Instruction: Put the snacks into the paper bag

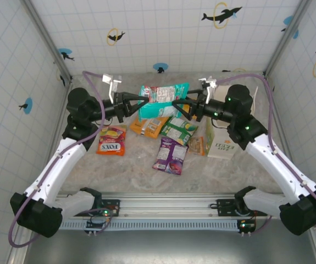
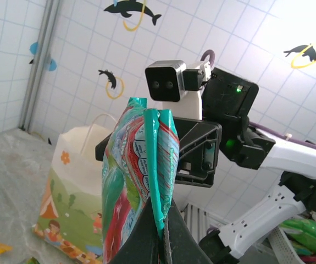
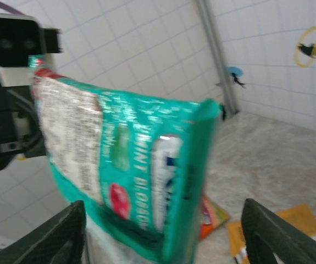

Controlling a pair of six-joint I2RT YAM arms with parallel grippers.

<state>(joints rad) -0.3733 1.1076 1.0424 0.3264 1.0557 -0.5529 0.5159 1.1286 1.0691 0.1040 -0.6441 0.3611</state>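
Observation:
My left gripper is shut on the edge seam of a teal snack packet and holds it up in the air above the table, edge-on in the left wrist view. My right gripper is open at the packet's other end. In the right wrist view the teal packet hangs between the wide-spread fingers, clear of the right one. The white paper bag stands at the right, under my right arm. Orange, yellow-orange, green, purple and small brown snacks lie on the table.
Tiled walls with dolphin stickers close in the table on three sides. The metal rail with the arm bases runs along the near edge. The loose packets lie clustered mid-table beneath both grippers.

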